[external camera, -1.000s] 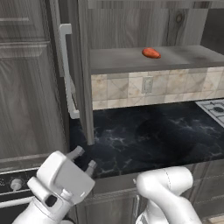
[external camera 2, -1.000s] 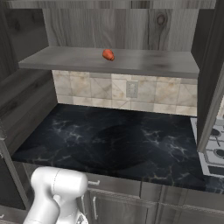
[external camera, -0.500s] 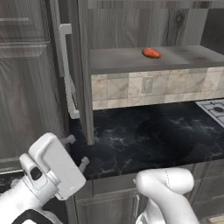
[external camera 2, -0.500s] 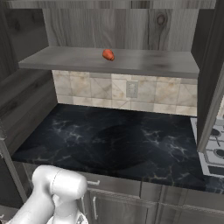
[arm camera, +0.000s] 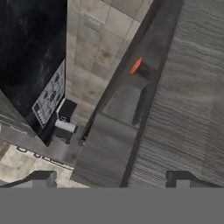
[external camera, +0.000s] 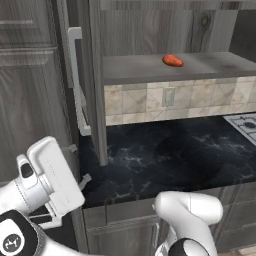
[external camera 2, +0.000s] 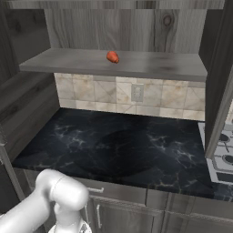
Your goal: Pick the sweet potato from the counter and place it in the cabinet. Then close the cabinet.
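The gripper [external camera: 76, 165] has swung left and up, toward the open left door [external camera: 82, 85], fingers spread and empty. The potato [external camera: 172, 61] already lies on the cabinet shelf [external camera: 140, 70], so closing comes next.

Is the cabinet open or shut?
Open: the left door stands edge-on, swung out, and the sweet potato lies exposed on the shelf.

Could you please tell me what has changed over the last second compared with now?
The open, empty gripper has swung left and up toward the open left cabinet door, taking hold of nothing. The sweet potato stays on the cabinet shelf; both doors remain open, and the counter is unchanged.
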{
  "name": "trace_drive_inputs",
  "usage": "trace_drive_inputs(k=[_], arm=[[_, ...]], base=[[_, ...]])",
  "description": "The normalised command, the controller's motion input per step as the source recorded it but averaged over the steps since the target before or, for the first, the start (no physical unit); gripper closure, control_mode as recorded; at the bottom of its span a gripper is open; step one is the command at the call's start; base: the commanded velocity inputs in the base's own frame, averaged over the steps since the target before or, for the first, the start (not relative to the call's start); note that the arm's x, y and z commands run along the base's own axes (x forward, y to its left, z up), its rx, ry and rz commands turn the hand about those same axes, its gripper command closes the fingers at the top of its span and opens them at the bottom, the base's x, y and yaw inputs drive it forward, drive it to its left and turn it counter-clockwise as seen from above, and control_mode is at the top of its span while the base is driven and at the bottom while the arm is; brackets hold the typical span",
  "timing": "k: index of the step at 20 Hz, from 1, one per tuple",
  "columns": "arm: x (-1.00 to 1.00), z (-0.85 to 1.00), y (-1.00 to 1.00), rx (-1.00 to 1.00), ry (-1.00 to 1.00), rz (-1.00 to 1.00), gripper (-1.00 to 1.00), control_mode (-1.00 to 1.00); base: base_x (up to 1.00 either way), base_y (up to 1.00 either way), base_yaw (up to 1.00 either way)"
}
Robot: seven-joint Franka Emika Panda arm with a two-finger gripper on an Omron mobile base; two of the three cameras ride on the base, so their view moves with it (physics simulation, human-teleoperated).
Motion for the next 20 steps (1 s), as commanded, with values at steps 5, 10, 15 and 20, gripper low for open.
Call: trace_drive_inputs(k=[5,10,15,20], arm=[[0.04,0.01,-0.1,0.0,0.06,-0.15,-1.0,-1.0],[0.0,0.09,-0.39,0.0,0.0,-0.13,-1.0,-1.0],[-0.05,0.26,-0.57,0.0,-0.03,-0.12,-1.0,-1.0],[-0.03,0.3,-0.58,0.0,-0.03,-0.11,-1.0,-1.0]], base=[[0.0,0.0,0.0],[0.0,0.0,0.0],[0.0,0.0,0.0],[0.0,0.0,0.0]])
